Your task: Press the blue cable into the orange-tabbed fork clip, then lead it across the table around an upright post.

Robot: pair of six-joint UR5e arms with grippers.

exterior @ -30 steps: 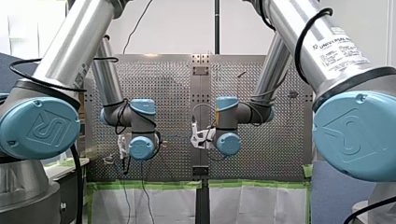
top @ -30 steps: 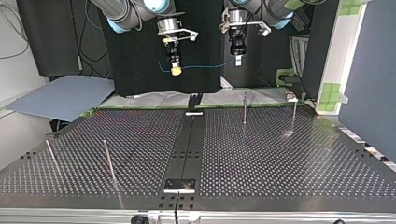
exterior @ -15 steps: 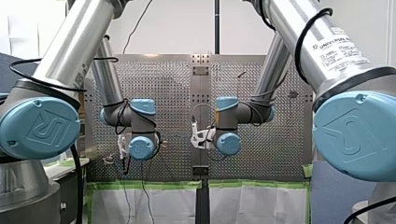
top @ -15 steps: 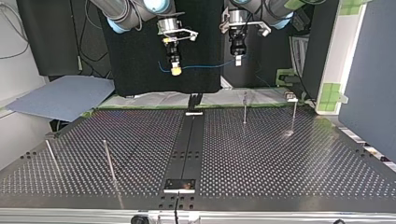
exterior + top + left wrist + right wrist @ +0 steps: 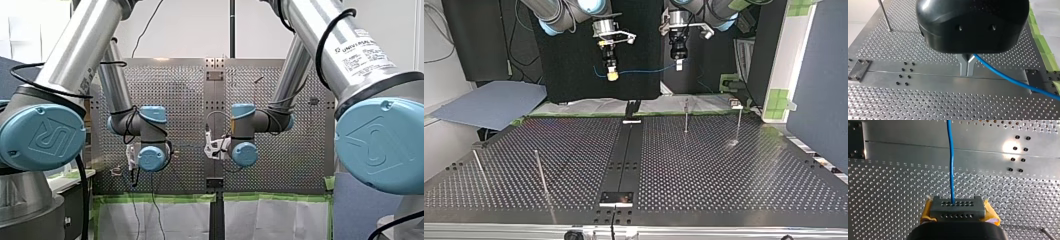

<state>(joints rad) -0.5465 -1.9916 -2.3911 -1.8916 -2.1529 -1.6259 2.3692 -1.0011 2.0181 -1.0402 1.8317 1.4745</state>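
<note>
While top view shows blue cable (image 5: 646,70) strung midair, wrist views confirm — left pincer (image 5: 967,68), right pincer (image 5: 955,206) clamp it.

Thin posts (image 5: 540,172) flank table's (image 5: 724,175) sides, wide gap between

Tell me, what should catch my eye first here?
A thin blue cable is strung in the air between my right pincer, at the top view's left, and my left pincer, both shut on it. Lower down spreads the perforated table, with thin upright posts standing on it.
</note>
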